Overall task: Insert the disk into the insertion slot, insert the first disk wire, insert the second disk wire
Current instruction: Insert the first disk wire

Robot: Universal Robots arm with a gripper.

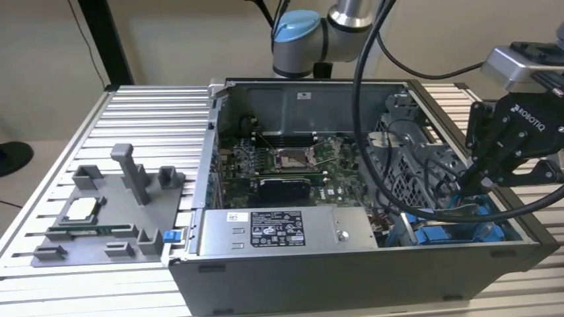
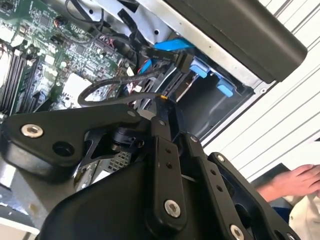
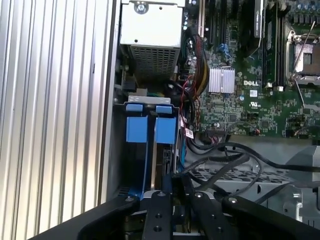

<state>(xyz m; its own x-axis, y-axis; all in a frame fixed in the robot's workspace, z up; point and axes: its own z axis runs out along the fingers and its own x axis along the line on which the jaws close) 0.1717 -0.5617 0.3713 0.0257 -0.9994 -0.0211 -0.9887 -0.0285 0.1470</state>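
The disk sits edge-on inside the insertion slot (image 1: 407, 188) at the case's corner on the exterior view's right. Its blue carrier (image 1: 451, 231) shows there, and in the first wrist view as two blue tabs (image 3: 150, 129) with the dark disk edge (image 3: 165, 157) below them. My gripper (image 1: 469, 188) hangs directly over the slot with its fingers nearly together. In the second wrist view the fingertips (image 2: 162, 102) pinch the end of a thin black disk wire (image 2: 107, 86) that loops away over the motherboard. Black wires (image 3: 225, 165) curl beside the gripper (image 3: 173, 186).
The open case holds a green motherboard (image 1: 291, 165), a grey labelled power-supply box (image 1: 273, 231) and a perforated cage (image 3: 150, 60). A grey fixture plate (image 1: 97, 211) lies on the ribbed table. My thick arm cable (image 1: 370, 132) drapes across the case. A person's hand (image 2: 295, 180) rests beside it.
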